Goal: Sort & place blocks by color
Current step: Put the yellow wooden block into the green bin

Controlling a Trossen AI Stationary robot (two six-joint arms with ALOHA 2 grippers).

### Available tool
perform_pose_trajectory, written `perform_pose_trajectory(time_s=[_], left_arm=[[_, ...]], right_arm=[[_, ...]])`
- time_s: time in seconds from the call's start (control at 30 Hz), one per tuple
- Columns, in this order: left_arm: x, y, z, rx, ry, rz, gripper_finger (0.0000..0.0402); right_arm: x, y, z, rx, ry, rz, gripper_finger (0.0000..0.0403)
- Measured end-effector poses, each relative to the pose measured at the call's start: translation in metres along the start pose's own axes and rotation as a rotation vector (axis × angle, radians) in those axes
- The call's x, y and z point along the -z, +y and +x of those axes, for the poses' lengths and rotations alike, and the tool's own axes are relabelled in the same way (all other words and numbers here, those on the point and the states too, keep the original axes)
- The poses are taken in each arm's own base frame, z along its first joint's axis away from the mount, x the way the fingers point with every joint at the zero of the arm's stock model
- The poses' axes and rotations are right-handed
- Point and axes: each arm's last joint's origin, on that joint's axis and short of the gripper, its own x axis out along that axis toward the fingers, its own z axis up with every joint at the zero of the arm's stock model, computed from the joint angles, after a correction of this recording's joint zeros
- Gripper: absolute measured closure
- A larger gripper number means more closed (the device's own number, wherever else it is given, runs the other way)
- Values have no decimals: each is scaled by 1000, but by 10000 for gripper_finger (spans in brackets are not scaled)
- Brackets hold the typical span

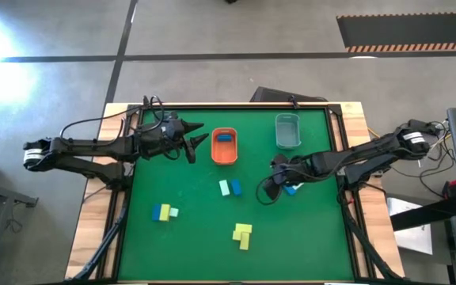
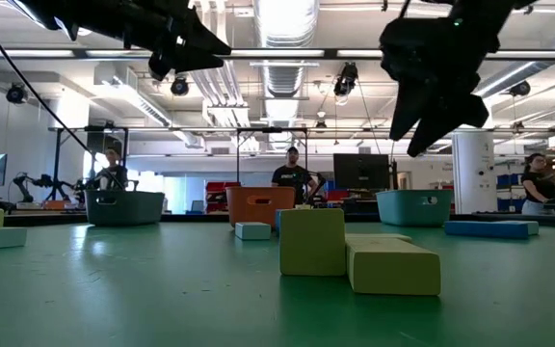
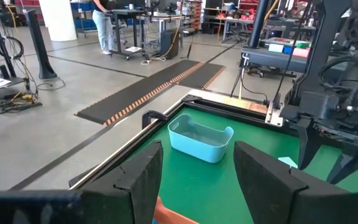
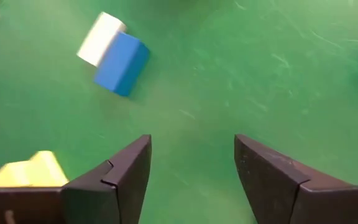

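Two yellow blocks (image 1: 243,235) lie crosswise (long axes differ) on green table (image 1: 188,253); both grippers' jaws spread.

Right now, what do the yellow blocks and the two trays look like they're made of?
Yellow blocks: probably foam or painted wood, with matte faces, no glare and soft edges. Orange tray and grey tray: likely moulded plastic, with thin walls, rolled rims and a slight sheen.
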Motion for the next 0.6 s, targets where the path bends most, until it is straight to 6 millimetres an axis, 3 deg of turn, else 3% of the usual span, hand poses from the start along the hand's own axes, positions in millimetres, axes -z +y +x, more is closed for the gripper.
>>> perform_pose_trajectory(time_s=[0.23, 0.5, 0.6], left_arm=[[1, 0, 0, -1, 7, 2, 220], [4, 0, 0, -2, 24, 6, 220], [5, 0, 0, -2, 26, 7, 220]], right_arm=[[-9, 20, 7, 147, 133, -36, 186], [-3, 30, 7, 326, 336, -108, 186], [-1, 34, 9, 298, 375, -145, 186]])
